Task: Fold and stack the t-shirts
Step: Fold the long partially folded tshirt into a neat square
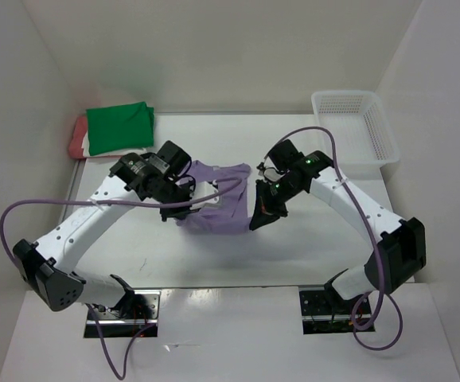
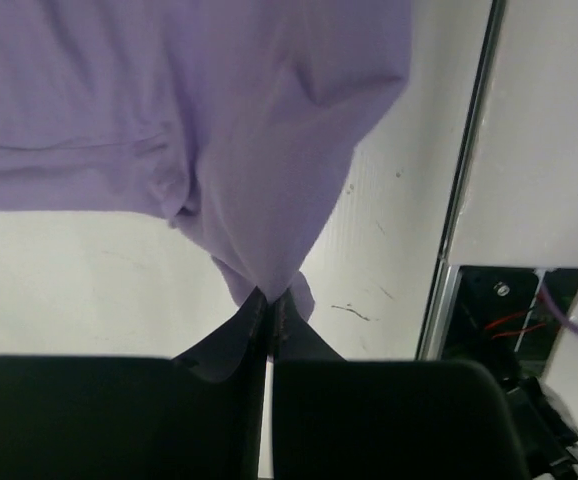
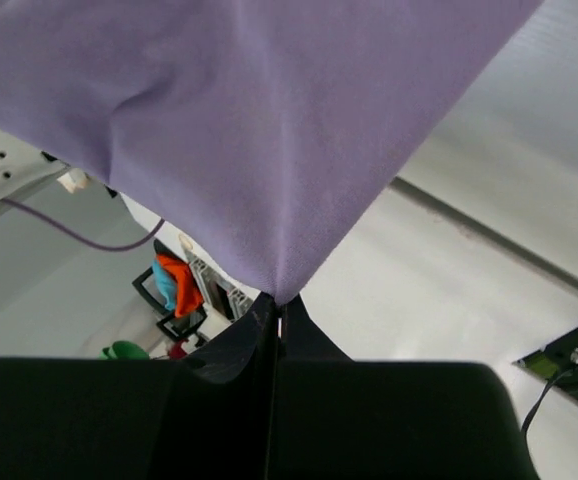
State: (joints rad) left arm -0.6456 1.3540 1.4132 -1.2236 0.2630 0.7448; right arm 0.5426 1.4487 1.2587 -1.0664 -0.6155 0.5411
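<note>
From above, we see the lavender shirt (image 1: 218,199) bunched in the middle of the frame, stretched between the two arms over the white table (image 1: 309,255). The left gripper (image 1: 179,212) pinches its left edge and the right gripper (image 1: 260,216) its right edge. We cannot tell whether its lower part touches the table. At the upper left, the green shirt (image 1: 120,127) lies folded on top of the salmon-red shirt (image 1: 78,139). The white mesh basket (image 1: 356,119) stands at the upper right, well apart from the shirts.

In the left wrist view, the black fingers (image 2: 219,350) are pressed together at lower centre, with a tip of lavender cloth caught between them. The rest of the shirt fills the top of the frame.

In the right wrist view, the fingers (image 3: 224,350) are likewise clamped tight on a corner of the shirt, which spreads across the upper frame.
</note>
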